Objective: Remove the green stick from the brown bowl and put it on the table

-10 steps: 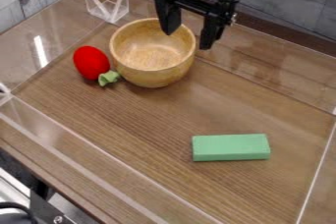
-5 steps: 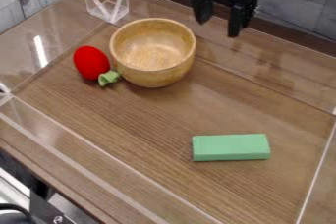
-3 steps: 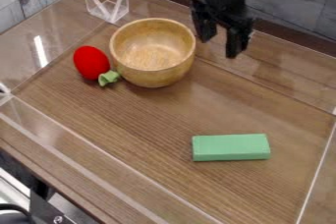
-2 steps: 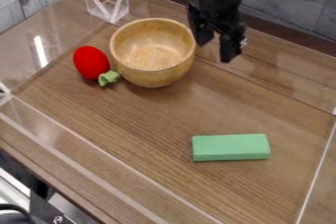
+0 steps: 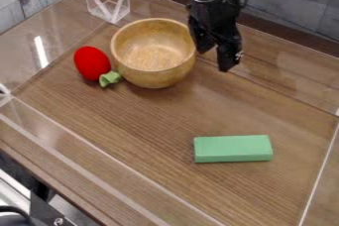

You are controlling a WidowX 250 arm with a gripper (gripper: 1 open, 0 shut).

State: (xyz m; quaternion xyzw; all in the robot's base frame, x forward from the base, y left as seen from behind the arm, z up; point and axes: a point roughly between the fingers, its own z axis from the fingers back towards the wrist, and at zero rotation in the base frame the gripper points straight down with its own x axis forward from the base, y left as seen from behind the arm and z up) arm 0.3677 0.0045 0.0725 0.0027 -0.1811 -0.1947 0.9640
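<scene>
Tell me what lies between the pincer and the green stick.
Nothing: in the camera view, only bare table lies between the pincer beside the bowl and the green stick.

No words, labels, brand marks, numbers or signs can be read anywhere in this view. The green stick (image 5: 233,149), the brown bowl (image 5: 155,53), the red fruit toy (image 5: 91,62) and the table (image 5: 133,121) all show plain, unmarked surfaces. The black gripper (image 5: 216,50) bears no lettering that can be made out either.
</scene>
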